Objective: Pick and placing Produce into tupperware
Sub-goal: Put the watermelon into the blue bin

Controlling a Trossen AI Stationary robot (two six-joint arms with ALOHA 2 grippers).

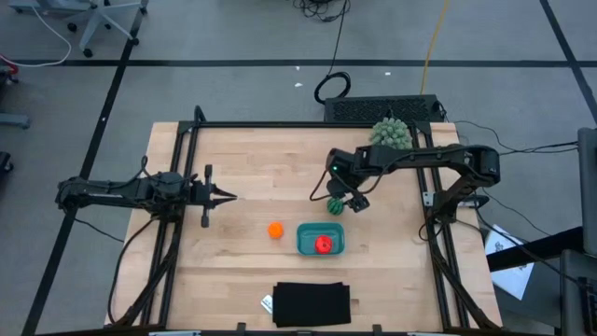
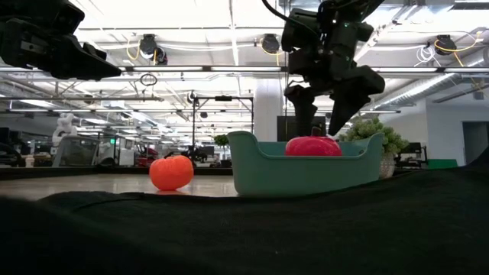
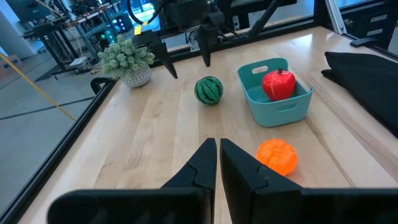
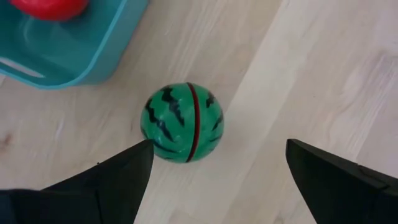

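Green with dark stripes and a red seam, the round toy watermelon [image 4: 182, 122] lies on the wooden tabletop [image 1: 242, 177] just beside the shallow teal plastic tupperware [image 1: 304, 245] (red tomato [image 1: 323, 245] already inside). The right pincer [image 4: 214, 162] hangs above it, spread wide to straddle it. The left pincer [image 3: 217, 158], fingers together, waits apart near the orange ball [image 3: 277, 155].
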